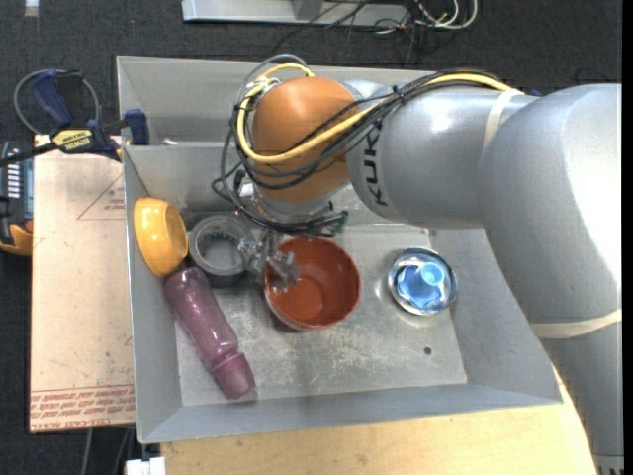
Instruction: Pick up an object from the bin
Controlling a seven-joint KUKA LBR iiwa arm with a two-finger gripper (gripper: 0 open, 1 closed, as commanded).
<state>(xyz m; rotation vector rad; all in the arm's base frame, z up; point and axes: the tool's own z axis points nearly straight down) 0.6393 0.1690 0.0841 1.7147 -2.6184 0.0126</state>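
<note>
Gripper (275,263) sits low in the bin, under the round orange cover (297,137) on the wrist, and its metal tip is at the left rim of a reddish-brown bowl (321,290). From this angle it looks as if part of the tip reaches just inside the bowl, but the cover and the wrist hide much of it, and I cannot tell whether the gripper is spread or pressed together, nor whether it pinches the rim. The bowl stands upright and open near the middle of the bin floor, directly below and slightly to the right of the gripper. A grey tape roll (220,248) lies flat just to the gripper's left, close beside the bowl. Left of the roll, a yellow cup (161,236) is tipped on its side against the left wall. A pink bottle (208,332) lies below the roll and the cup, stretched diagonally from the left wall toward the middle of the near side. A round, shiny blue and silver object (423,283) rests on the floor to the right of the bowl, apart from it. Yellow and black cables (259,151) loop over the orange cover, and the thick grey arm (475,156) comes in from the right across the grey metal bin (376,359).
</note>
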